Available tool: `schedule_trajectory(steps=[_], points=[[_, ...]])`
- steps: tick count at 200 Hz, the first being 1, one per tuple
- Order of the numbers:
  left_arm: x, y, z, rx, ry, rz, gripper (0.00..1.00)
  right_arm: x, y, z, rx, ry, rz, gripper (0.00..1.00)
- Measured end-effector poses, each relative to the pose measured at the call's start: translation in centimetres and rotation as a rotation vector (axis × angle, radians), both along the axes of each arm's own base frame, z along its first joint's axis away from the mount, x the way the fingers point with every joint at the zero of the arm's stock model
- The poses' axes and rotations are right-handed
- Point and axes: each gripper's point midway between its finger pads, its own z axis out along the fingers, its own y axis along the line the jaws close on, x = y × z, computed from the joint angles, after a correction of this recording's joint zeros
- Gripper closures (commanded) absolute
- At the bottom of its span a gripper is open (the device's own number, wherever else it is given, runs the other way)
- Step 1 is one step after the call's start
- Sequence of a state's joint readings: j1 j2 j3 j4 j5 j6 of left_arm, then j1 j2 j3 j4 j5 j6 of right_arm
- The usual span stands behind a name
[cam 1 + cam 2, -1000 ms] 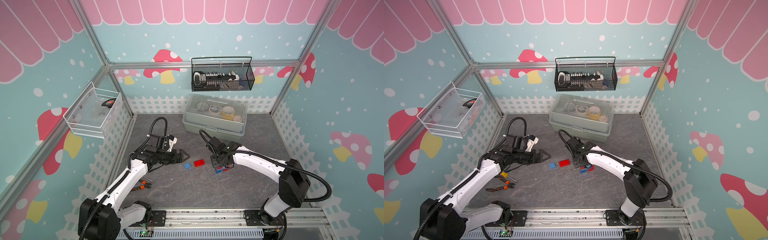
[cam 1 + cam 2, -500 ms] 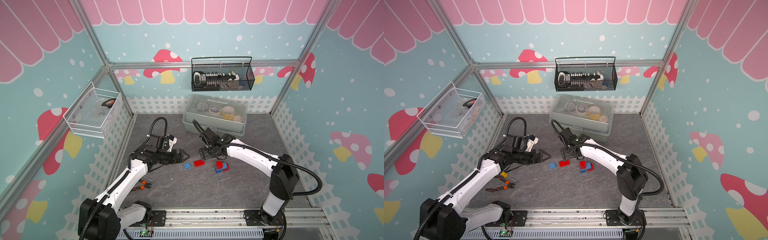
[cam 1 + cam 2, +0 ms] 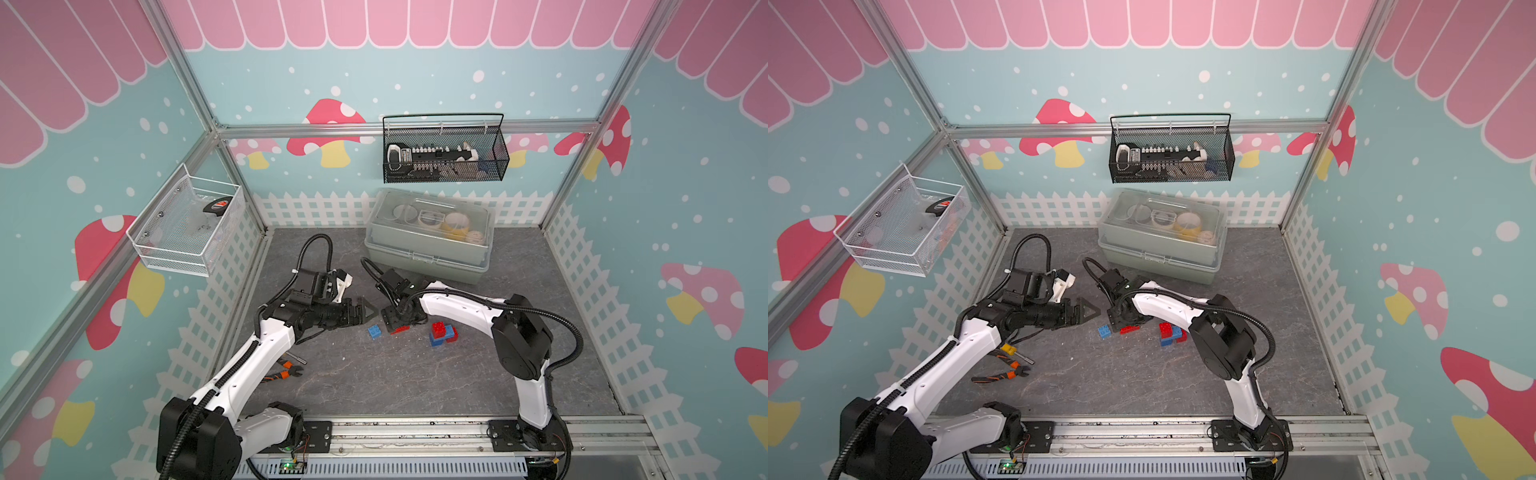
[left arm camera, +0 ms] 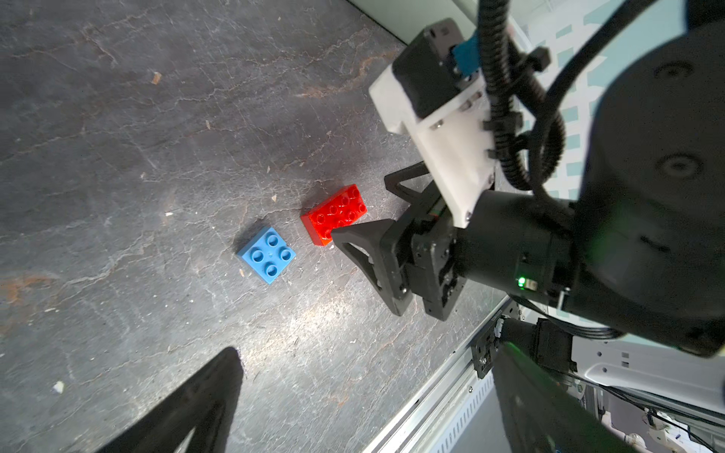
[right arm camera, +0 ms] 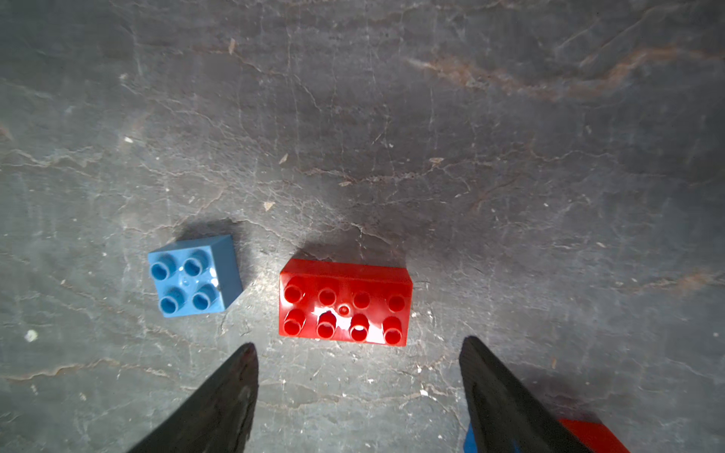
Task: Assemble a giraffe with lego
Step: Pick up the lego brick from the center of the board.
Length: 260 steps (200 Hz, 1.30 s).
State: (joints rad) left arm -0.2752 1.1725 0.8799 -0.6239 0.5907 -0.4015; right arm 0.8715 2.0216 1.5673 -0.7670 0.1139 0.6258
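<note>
Now the right gripper [image 5: 359,342] hangs open and empty just above the red brick [image 5: 345,302]. The brick lies flat, studs up, long axis 9-to-3 o'clock in both top views. Blue brick [image 3: 374,332] sits at its 9 o'clock, giraffe [image 3: 443,334] stub at 3. Left gripper [image 3: 370,310], open, hovers at 10 o'clock.

Two loose bricks [image 5: 195,276] [image 5: 344,302], one joined stack [image 3: 441,333]

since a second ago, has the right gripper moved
Yes. In a top view the right gripper has shifted away from the red and blue giraffe stack and now hangs open over the loose red brick.
</note>
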Motion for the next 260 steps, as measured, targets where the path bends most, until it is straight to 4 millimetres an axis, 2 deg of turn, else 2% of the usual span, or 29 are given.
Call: schedule_trajectory(steps=[87, 131, 172, 227, 260], points=[[0.0, 0.0, 0.0, 0.0, 0.0, 0.0, 0.01, 0.2, 0.7, -1.6, -0.004, 0.01, -0.001, 0.21], [0.0, 0.0, 0.0, 0.0, 0.0, 0.0, 0.01, 0.6, 1.4, -2.2, 0.003, 0.01, 0.001, 0.28], [0.0, 0.0, 0.0, 0.0, 0.0, 0.0, 0.01, 0.5, 1.3, -3.0, -0.013, 0.021, 0.001, 0.3], [0.0, 0.0, 0.0, 0.0, 0.0, 0.0, 0.01, 0.7, 1.2, -3.0, -0.017, 0.015, -0.003, 0.46], [0.0, 0.0, 0.0, 0.0, -0.001, 0.0, 0.01, 0.7, 1.1, -2.9, -0.021, 0.01, -0.006, 0.5]])
